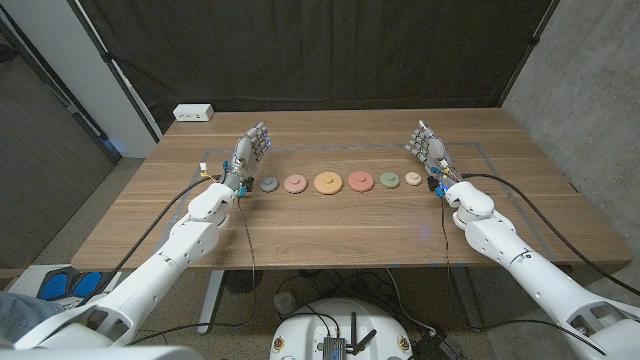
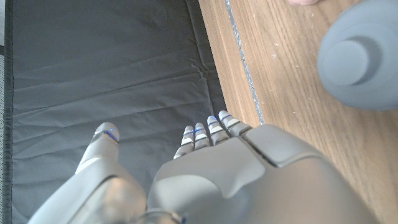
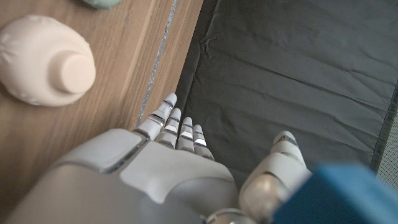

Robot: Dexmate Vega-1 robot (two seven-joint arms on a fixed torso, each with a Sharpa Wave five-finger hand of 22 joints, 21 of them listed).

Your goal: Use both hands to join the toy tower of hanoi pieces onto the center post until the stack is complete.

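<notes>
6 discs (image 1: 329, 182) lie in a row mid-table, none stacked yet. left hand (image 1: 250, 150) and right hand (image 1: 428, 147) flank the row, fingers apart, apparently empty, likely waiting to start.

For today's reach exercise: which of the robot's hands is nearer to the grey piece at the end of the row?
Left. The left hand stands right beside the grey piece; the right hand is past the row's opposite end.

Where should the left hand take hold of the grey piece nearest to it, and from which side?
Probably by the raised knob at the centre of the grey piece, pinched from above. The piece lies low on the table, so its rim offers little; the left hand is open beside it.
</notes>
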